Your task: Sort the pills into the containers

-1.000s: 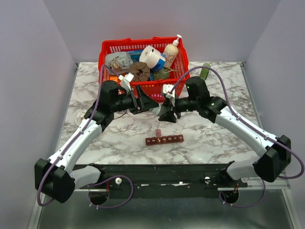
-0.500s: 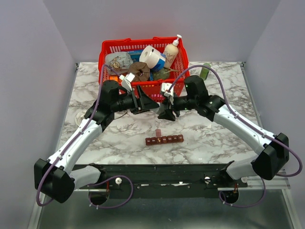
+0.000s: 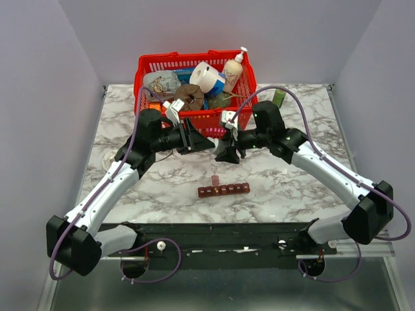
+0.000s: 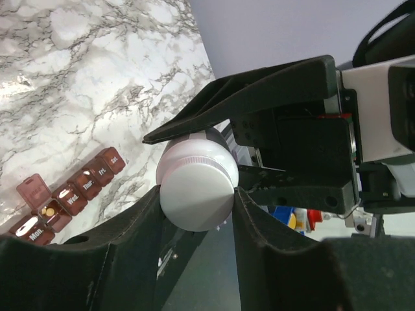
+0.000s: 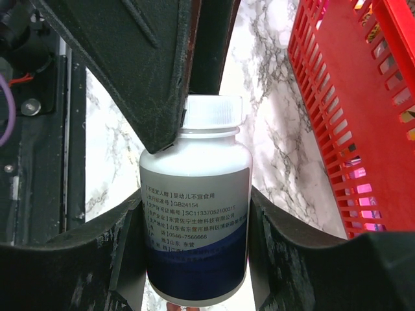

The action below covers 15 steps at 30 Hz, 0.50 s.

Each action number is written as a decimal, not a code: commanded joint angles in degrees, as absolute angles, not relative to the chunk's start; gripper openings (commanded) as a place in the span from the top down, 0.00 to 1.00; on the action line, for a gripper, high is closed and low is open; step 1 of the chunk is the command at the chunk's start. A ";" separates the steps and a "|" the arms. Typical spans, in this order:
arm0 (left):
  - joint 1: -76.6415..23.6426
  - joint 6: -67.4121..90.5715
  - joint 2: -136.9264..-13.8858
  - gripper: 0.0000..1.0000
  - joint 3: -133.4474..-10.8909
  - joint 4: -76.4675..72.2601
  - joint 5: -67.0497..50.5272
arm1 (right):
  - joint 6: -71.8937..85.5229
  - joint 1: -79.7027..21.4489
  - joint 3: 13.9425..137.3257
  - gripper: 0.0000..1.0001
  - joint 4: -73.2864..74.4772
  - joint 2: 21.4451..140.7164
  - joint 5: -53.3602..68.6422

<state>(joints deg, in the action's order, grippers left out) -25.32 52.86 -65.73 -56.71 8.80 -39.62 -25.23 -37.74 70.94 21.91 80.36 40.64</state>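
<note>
The strip is laid flat on the table, well apart from both pincers, beneath the spot where they meet and on their base side. Bare marble is left all round it, with more to either side than toward the table's near edge. One lid near the strip's left end is stood open, and a small yellow pill is seen in the uncovered cell. From the left wrist the strip is seen down and to the left of the fingers. "Mon.", "Wed.", "Thur.", "Fri." and "Sat." can be read on its lids.

A bottle is held off the table between the two pincers. The right pincer is clenched on the bottle's body. The left pincer is clenched on its white cap. Chinese print is carried on the bottle's label, and "GB24154" can be made out.

A red basket is set just beyond the pincers, leaving little room on that far side.
</note>
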 commanded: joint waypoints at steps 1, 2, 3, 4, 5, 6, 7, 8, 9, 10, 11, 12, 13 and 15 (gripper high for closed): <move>-25.66 50.11 -64.61 0.62 -56.60 2.03 -44.55 | -20.58 -36.92 71.89 0.91 20.04 81.47 52.62; -25.66 49.05 -64.51 0.62 -56.43 1.24 -45.00 | -19.44 -36.57 72.16 0.91 19.95 82.34 54.65; -25.58 48.43 -64.34 0.62 -56.34 0.53 -46.48 | -16.90 -36.04 72.59 0.91 19.60 82.70 59.19; -25.58 47.56 -64.16 0.62 -56.25 0.35 -47.36 | -15.14 -34.82 72.68 0.91 18.99 83.23 61.67; -25.66 46.94 -64.07 0.61 -56.25 0.26 -48.07 | -13.20 -34.11 72.86 0.91 18.20 84.19 64.22; -25.66 46.32 -64.07 0.61 -56.25 0.26 -48.95 | -9.53 -33.49 72.95 0.91 16.45 84.81 68.86; -25.66 45.71 -64.16 0.61 -56.25 0.26 -49.13 | -7.75 -32.62 73.12 0.91 15.65 85.42 70.73; -25.66 44.75 -64.16 0.60 -56.25 0.26 -49.22 | -6.26 -32.43 73.12 0.91 14.95 85.69 72.06; -25.66 44.39 -64.07 0.60 -56.34 0.26 -49.22 | -3.98 -32.34 72.95 0.92 13.38 86.04 73.03; -25.66 43.86 -64.16 0.59 -56.51 0.79 -48.35 | -2.56 -32.34 72.08 0.91 12.14 86.04 74.17; -25.66 42.64 -64.33 0.57 -57.12 2.44 -47.73 | -0.46 -32.34 71.20 0.92 9.95 86.04 74.79; -25.66 42.37 -64.60 0.56 -57.39 3.33 -47.03 | 5.22 -32.34 70.06 0.91 4.62 85.96 75.32; -25.66 41.67 -64.69 0.55 -57.83 4.21 -45.46 | 7.36 -32.34 69.27 0.91 2.48 85.96 75.58; -25.75 40.70 -64.78 0.49 -58.53 6.24 -44.21 | 13.50 -32.34 67.33 0.91 -4.00 86.22 76.11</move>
